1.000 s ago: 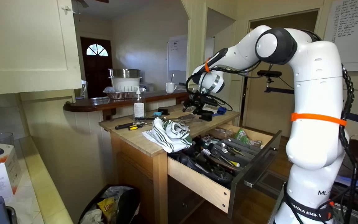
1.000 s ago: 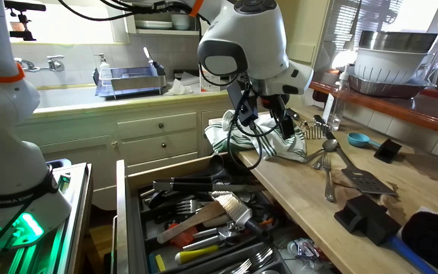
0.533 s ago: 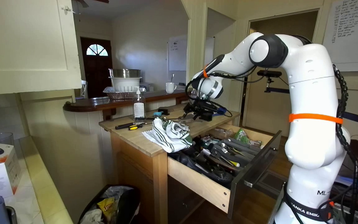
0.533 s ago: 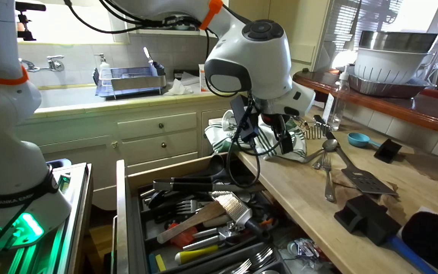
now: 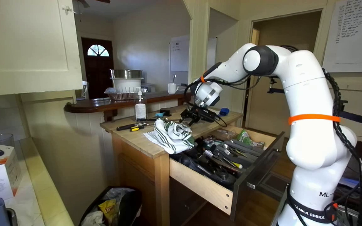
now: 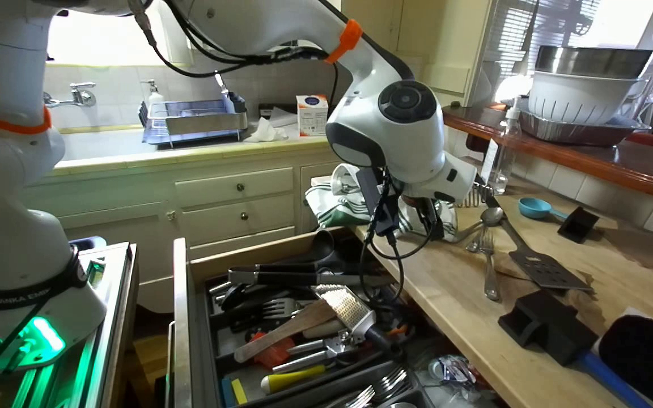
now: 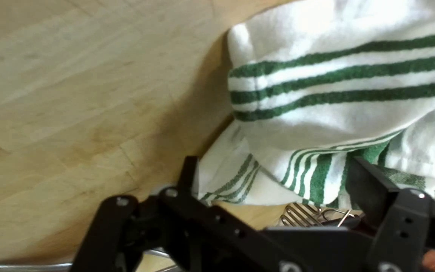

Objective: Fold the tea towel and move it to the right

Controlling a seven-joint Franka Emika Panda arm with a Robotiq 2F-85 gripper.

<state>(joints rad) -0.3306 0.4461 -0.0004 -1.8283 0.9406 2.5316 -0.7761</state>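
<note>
Wrist view: black two-fingered gripper (image 7: 276, 172), jaws apart, drops nearer the green-striped white cloth towel (image 7: 338, 90), likely to start folding.

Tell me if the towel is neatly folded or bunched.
Bunched: in an exterior view the towel sits in a loose heap, and in the wrist view its green stripes run different ways across overlapping layers.

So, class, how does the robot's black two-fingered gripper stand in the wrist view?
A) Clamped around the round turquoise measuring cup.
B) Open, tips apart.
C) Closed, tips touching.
B: the black two-fingered gripper has its fingertips well apart, and part of the white cloth tea towel with green stripes shows in the gap between them.
</note>
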